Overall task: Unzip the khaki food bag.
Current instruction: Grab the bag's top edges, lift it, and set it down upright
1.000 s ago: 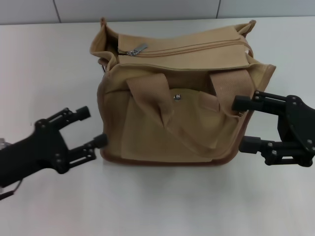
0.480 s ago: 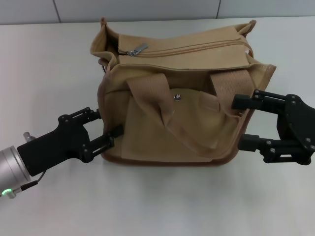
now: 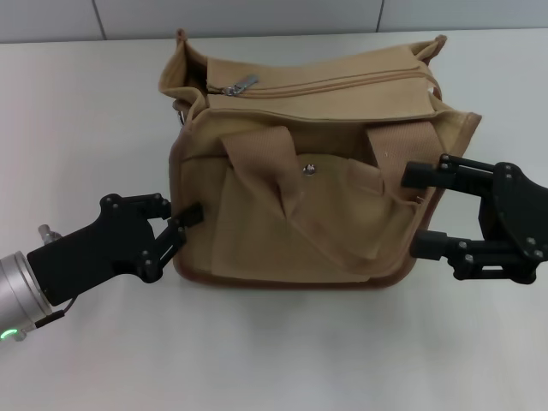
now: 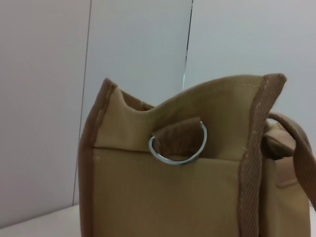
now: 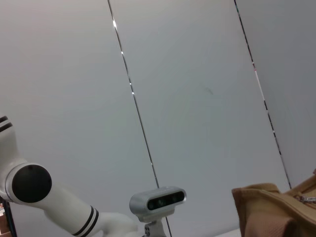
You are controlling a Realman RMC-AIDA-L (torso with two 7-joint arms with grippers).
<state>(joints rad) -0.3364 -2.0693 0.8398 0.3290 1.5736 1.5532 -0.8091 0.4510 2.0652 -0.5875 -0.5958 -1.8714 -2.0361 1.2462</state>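
Note:
The khaki food bag (image 3: 317,128) stands upright in the middle of the white table, handles folded down over its front pocket. Its top zipper is shut, with the silver pull (image 3: 240,86) at the bag's left end. My left gripper (image 3: 177,208) is closing, its fingertips touching the bag's left side low down. The left wrist view shows that end panel of the bag (image 4: 173,197) close up, with a metal ring (image 4: 177,148). My right gripper (image 3: 417,212) is open wide in the air near the bag's right side. A corner of the bag (image 5: 271,207) shows in the right wrist view.
The white table (image 3: 94,111) extends around the bag, with a grey panelled wall behind it. In the right wrist view a small camera on a stand (image 5: 158,200) and a white robot arm (image 5: 29,185) stand before the wall.
My left gripper has moved right to the bag's left side and turned, its fingers now closer together. The right gripper has barely moved.

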